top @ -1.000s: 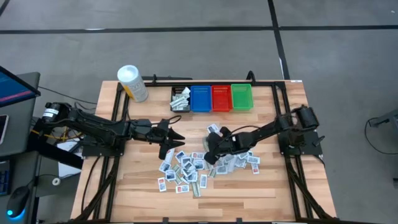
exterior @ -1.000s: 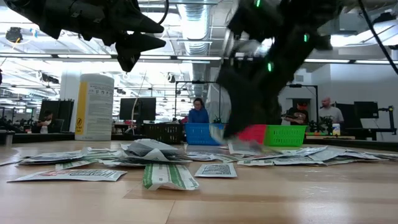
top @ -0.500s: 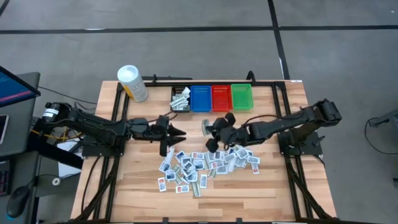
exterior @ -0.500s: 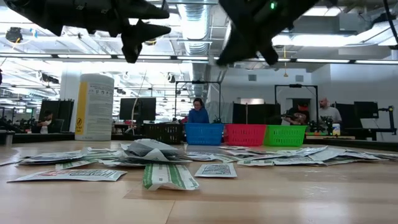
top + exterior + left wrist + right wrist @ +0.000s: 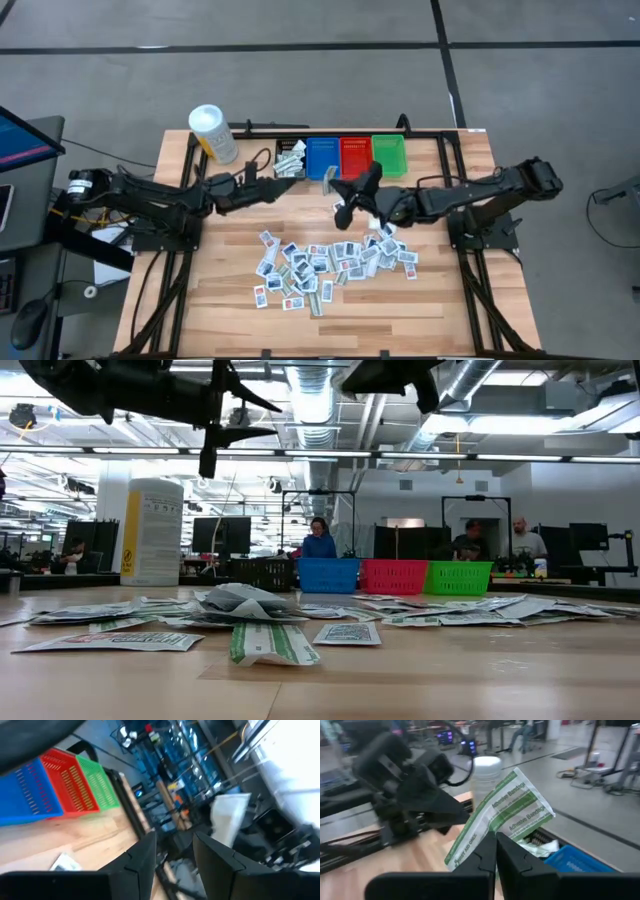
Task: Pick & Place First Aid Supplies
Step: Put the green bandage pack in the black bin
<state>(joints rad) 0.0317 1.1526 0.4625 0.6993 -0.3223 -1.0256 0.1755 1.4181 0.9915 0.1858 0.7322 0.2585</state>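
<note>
Many small flat first aid packets [image 5: 330,265] lie in a loose pile on the wooden table, also in the low view [image 5: 270,622]. My right gripper [image 5: 340,187] is up in the air near the bins, shut on one white-and-green bandage packet [image 5: 502,812]. My left gripper [image 5: 277,185] hovers open in front of the black bin [image 5: 290,160], which holds some packets; nothing is between its fingers [image 5: 145,862]. The blue bin [image 5: 323,158], red bin [image 5: 356,157] and green bin [image 5: 389,155] stand in a row at the far edge. My right gripper pinches the packet between its two fingers at one long edge [image 5: 492,829], about halfway along it. The fingers come roughly level from the table's right side. The packet is lifted clear of the table and stands out beyond the fingertips, tilted.
A white tub with a yellow label [image 5: 213,133] stands at the far left corner. The two grippers are close together in front of the bins. Bare wood lies between the pile and the bins and along the near edge [image 5: 330,330]. People are in the room beyond.
My right gripper has risen out of the pile with one packet and moved toward the far edge and the bins, tipping from pointing down to nearly level. My left gripper has swung toward the far edge, toward the black bin, and rolled about its own axis.
</note>
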